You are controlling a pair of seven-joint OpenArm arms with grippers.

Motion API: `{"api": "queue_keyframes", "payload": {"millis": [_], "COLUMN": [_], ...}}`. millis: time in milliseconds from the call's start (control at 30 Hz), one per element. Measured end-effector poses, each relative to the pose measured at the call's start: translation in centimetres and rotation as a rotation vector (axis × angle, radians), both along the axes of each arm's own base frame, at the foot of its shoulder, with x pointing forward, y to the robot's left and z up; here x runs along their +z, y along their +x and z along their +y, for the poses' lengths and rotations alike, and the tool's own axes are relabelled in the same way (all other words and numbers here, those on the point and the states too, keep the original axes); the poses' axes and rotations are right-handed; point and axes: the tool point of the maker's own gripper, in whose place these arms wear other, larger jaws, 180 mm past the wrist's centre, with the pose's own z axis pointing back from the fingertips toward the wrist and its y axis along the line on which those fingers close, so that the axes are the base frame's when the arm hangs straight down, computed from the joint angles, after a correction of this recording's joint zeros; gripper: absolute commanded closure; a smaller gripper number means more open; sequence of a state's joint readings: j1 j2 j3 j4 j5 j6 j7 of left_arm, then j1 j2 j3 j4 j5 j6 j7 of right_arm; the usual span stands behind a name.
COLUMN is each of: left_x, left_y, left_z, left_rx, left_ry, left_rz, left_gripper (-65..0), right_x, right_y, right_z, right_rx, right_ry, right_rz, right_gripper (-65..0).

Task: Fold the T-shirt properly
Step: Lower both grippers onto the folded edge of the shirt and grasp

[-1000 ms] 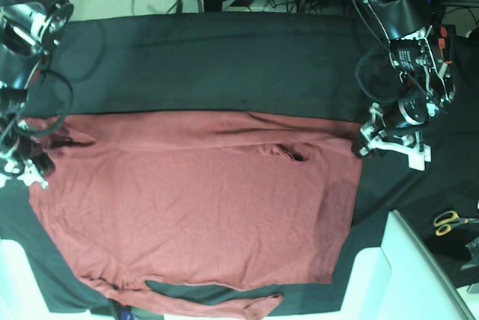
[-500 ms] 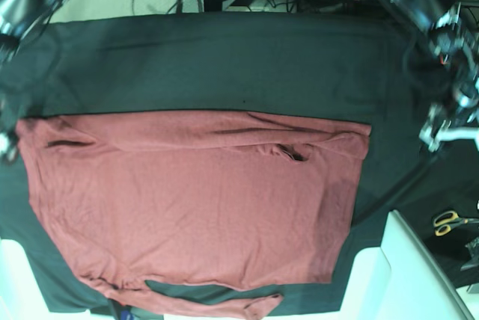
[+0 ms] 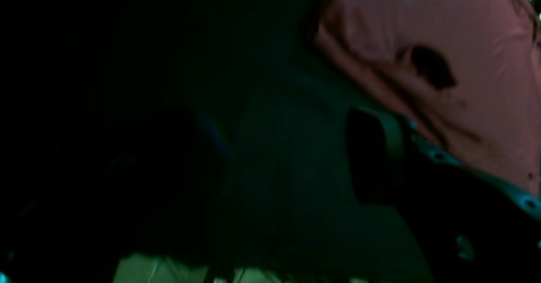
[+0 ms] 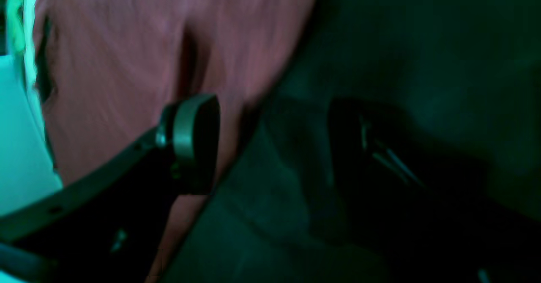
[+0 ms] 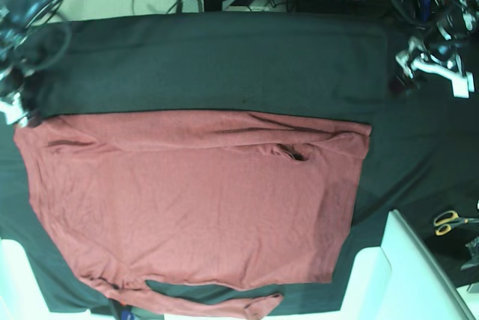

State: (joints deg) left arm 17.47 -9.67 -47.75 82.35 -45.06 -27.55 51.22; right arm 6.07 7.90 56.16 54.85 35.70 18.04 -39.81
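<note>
The black table cloth (image 5: pixel 224 58) covers nearly the whole base view, and everything here is placed against it. The T-shirt (image 5: pixel 194 200) lies spread flat across its nearer half, apart from the left gripper but with the right one at its far left corner; its far edge runs straight across the cloth's middle, while its near hem reaches the cloth's near border, where a folded-up strip of red is partly cut off by the frame. A small dark opening sits among wrinkles near the shirt's far edge, and what it is cannot be made out. At the cloth's far corner on the view's right, the left gripper (image 5: pixel 428 62) hangs above the cloth with nothing in it; its own wrist view is very dark, one finger pad (image 3: pixel 391 137) showing against the cloth (image 3: pixel 274 156) beside a corner of the shirt (image 3: pixel 444 42), the other finger lost in shadow, the jaws standing wide. At the opposite far corner the right gripper (image 5: pixel 16 107) is half cut off by the frame edge; its blurred wrist view shows one pad (image 4: pixel 192 141) over the shirt's edge (image 4: pixel 127 63) and the other finger well apart over the cloth (image 4: pixel 401 42), spread wide and empty. Yellow-handled scissors (image 5: pixel 453 220) lie off the cloth's right side.
</note>
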Motion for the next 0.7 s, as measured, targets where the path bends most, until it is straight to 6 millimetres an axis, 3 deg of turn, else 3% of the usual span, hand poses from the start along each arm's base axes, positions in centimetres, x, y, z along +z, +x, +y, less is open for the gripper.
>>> {"api": "queue_keyframes", "payload": {"millis": [200, 333, 700], "left_x": [-0.3, -0.8, -0.9], "left_y": [-1.9, -2.4, -2.4], "left_z": [0.8, -0.1, -0.2], "left_rx": [0.037, 0.019, 0.019], "left_ry": [0.034, 0.035, 0.034], "left_rz": [-0.009, -0.012, -0.013], "left_gripper": [-53.8, -53.8, -53.8], "right_x": [-0.4, -0.6, -0.2], "right_y": [1.7, 2.6, 4.3], "right_z": [0.6, 0.6, 1.4], "right_rx": [-0.003, -0.008, 0.003], "right_ry": [0.032, 0.056, 0.077], "right_rz": [-0.068, -0.075, -0.083], "right_gripper": [-38.3, -38.3, -38.1]}}
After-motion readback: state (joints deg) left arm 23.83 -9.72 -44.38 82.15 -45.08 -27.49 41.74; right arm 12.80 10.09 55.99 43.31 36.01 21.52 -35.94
